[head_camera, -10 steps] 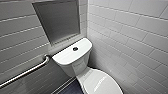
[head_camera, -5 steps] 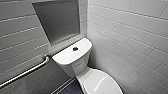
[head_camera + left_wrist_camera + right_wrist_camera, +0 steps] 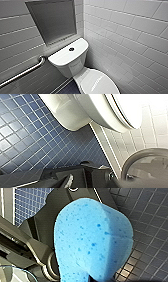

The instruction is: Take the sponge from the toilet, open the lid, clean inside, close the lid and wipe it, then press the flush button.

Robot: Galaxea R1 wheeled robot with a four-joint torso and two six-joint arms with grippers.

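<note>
Bright blue speckled soft sponge [image 3: 92,238] sits pinched in the right gripper [image 3: 88,274] over the dark tiled floor [image 3: 147,218]. Can't tell whether the left gripper [image 3: 83,171] is open or closed. White glossy ceramic toilet [image 3: 68,61]: glossy white oval lid [image 3: 100,82] down, small dark round flush button [image 3: 71,49] centred on tank top.

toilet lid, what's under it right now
The lid is shut flat over the toilet, so whatever is inside is covered and cannot be seen. Below the bowl, blue floor tiles show.

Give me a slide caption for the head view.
White toilet with lid closed, dark flush button on top, grab bar alongside.
</note>
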